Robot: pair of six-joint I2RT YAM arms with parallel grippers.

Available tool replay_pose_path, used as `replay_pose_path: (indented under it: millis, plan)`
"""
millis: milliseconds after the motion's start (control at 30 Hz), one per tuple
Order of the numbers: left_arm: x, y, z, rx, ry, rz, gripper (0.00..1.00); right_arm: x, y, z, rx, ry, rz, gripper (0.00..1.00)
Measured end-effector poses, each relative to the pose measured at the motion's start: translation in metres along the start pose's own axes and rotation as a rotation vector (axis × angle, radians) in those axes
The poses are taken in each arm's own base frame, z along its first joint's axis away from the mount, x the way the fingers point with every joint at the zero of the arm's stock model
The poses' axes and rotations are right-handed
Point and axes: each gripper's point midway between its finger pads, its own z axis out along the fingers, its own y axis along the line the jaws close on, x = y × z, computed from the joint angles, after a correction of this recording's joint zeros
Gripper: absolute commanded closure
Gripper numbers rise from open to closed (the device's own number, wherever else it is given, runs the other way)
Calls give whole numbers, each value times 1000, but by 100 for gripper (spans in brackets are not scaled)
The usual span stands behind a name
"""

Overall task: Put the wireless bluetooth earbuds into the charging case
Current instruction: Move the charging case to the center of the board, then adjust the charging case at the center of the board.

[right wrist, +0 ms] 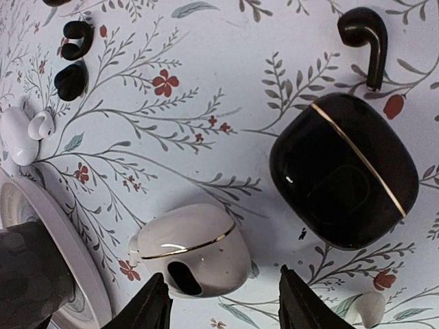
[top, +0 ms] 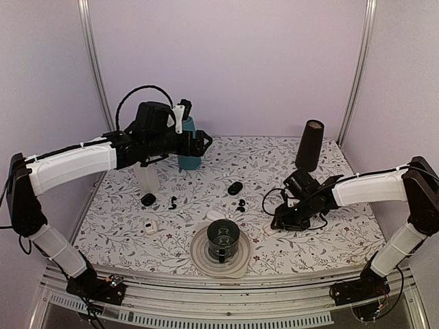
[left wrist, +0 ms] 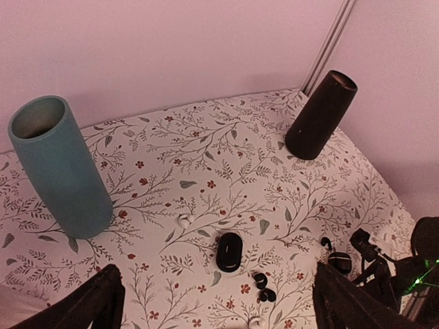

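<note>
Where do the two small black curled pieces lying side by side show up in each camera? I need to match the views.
Top external: the two small black curled pieces lie near the centre, just beyond the round plate.
Left wrist: bottom centre, below the glossy black oval case.
Right wrist: top-left corner.
Shared landmark: the small white piece close beside them in every view.

The floral-printed table (top: 343, 233) carries a teal cylinder (left wrist: 60, 168) and a dark cylinder (left wrist: 321, 115), both upright and well apart. A closed black case (right wrist: 343, 171) lies with a black earbud (right wrist: 363, 38) just beside it and a pale case (right wrist: 192, 250) near. By the plate (top: 197, 253) rests what may be a white earbud (right wrist: 31, 127).
</note>
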Motion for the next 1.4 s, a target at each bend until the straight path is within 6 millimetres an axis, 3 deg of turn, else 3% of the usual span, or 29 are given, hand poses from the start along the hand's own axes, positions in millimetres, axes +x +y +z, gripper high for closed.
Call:
replay_pose_path:
  millis: [233,633,700,867,1167,1400]
  plan:
    - [0,1,0,-3,-1,0,4,-12,1,2,60,-3,-94,46]
    - [0,2,0,-11,-2,0,4,-7,15,11,66,36,-206,57]
    - [-1,2,-1,-11,-2,0,4,-7,17,10,63,35,-211,56]
    - [0,2,-1,-9,-1,-1,4,-4,17,12,59,48,-209,43]
    - [0,1,-1,-6,0,-1,4,1,14,17,67,69,-201,44]
    - [0,1,-1,-6,0,-1,4,0,14,17,71,62,-178,52]
